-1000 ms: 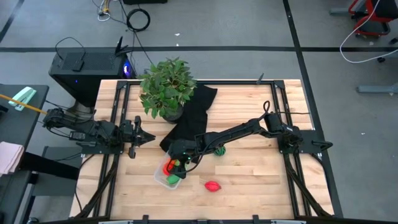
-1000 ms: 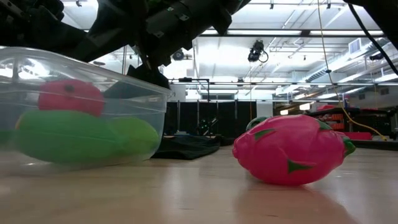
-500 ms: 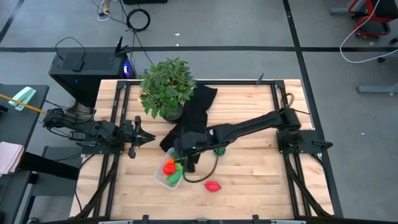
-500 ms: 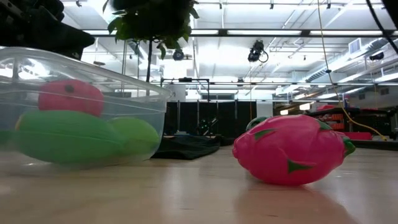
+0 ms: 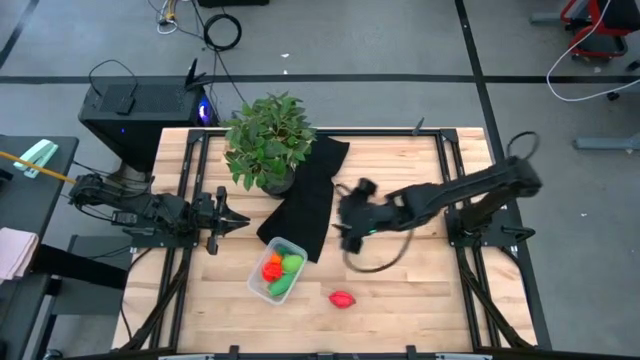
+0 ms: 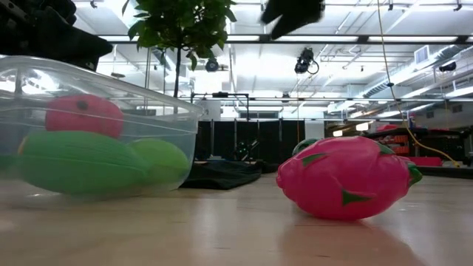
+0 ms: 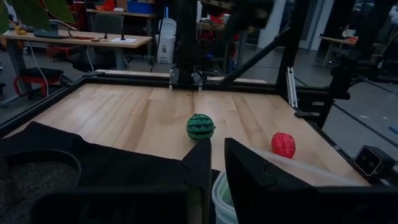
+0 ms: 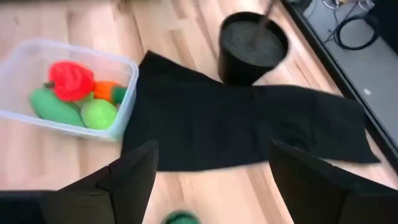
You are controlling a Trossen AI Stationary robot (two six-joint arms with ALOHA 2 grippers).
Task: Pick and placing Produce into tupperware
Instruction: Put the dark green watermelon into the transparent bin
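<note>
The clear tupperware [image 5: 278, 270] stands on the table near its near edge. It holds a red piece [image 8: 71, 79], an orange carrot [image 8: 107, 91], a long green piece [image 8: 53, 106] and a light green one [image 8: 99, 114]. A pink-red produce piece [image 5: 342, 299] lies on the wood to its right. The dark green striped one [image 7: 200, 126] sits on the wood beyond it. My right gripper [image 5: 347, 225] hangs open and empty above the table's middle, tipped downward. My left gripper [image 5: 222, 220] rests level at the left edge, its fingers almost together.
A leafy potted plant [image 5: 268, 140] stands at the far left of the table, its black pot [image 8: 254, 46] on a black cloth [image 5: 305, 195] that runs toward the tupperware. Bare wood lies to the right and along the near edge.
My right gripper has lifted away from the tupperware and swung up and toward the table's right and far side, tipping less steeply, its fingers staying apart and empty. The produce in the tupperware has stayed where it was.
</note>
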